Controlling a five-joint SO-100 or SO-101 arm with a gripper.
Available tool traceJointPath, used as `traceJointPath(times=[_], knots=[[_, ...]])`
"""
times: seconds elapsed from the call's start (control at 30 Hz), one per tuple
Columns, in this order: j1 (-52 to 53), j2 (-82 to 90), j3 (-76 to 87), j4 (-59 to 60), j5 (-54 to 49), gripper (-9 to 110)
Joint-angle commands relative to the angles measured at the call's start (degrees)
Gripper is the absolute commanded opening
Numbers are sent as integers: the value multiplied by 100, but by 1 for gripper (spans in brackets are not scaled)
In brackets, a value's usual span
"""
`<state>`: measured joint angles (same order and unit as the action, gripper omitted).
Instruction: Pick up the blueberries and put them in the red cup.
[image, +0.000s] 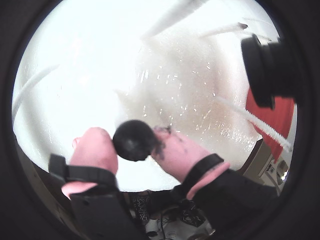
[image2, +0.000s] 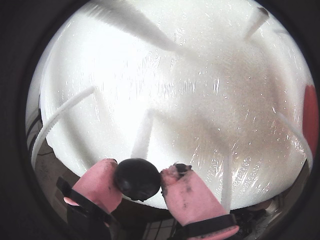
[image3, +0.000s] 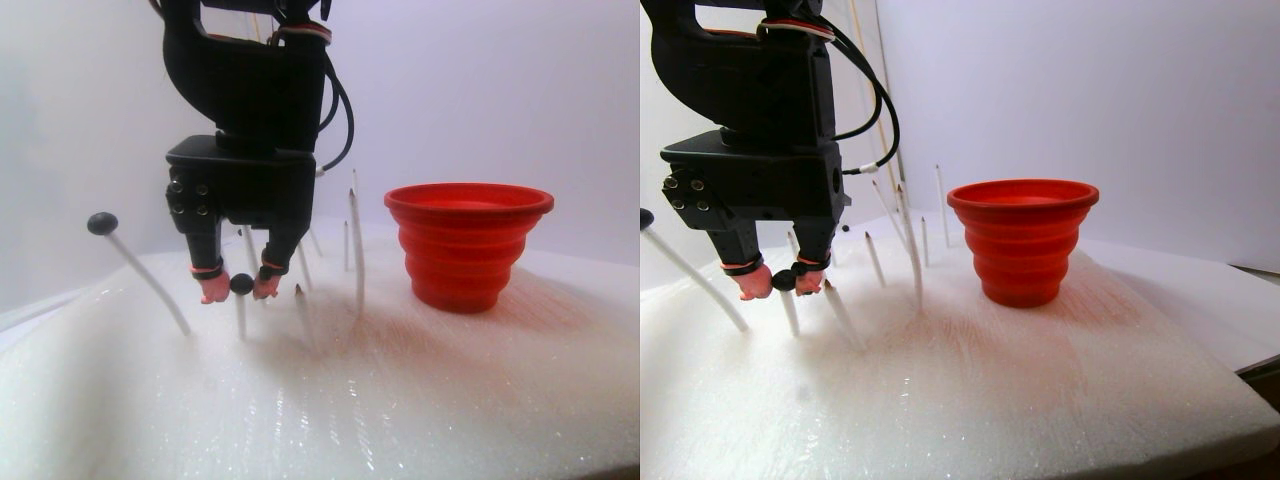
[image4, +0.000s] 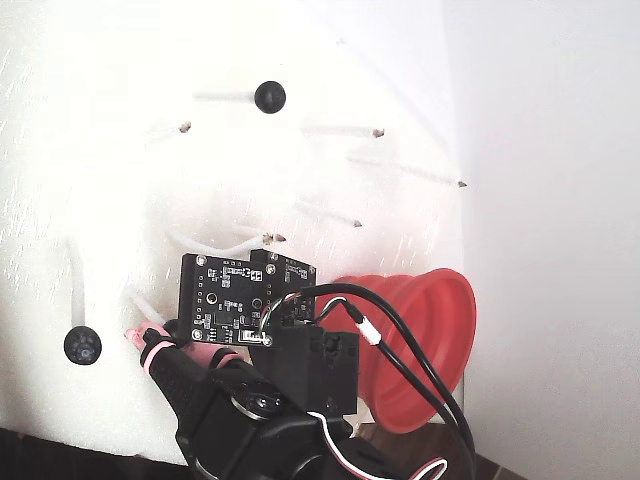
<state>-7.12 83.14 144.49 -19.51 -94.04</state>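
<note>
The white foam pad spreads under me, the red cup standing on it well to the right in the stereo pair view. My claw is clamped on one blueberry atop its white stick. It looks light, smooth and slippery, so I squeeze across its middle.

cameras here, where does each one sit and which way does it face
A wrist view: rides behind the tool, looking down at the white foam; pink fingertips pinch a blueberry.
Another wrist view: same ride; same tool, blueberry.
Stereo pair view: low at the foam's edge, facing sideways at the red cup; tool and arm show.
Fixed view: high, looking down; the arm's back shows.
All share the cup.
</note>
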Motion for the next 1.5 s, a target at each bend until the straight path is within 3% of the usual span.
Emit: traceJointPath(times=[0.0, 1.47], knots=[[-9, 492, -62, -35, -44, 14], [668, 3533, 554, 2021, -325, 13]])
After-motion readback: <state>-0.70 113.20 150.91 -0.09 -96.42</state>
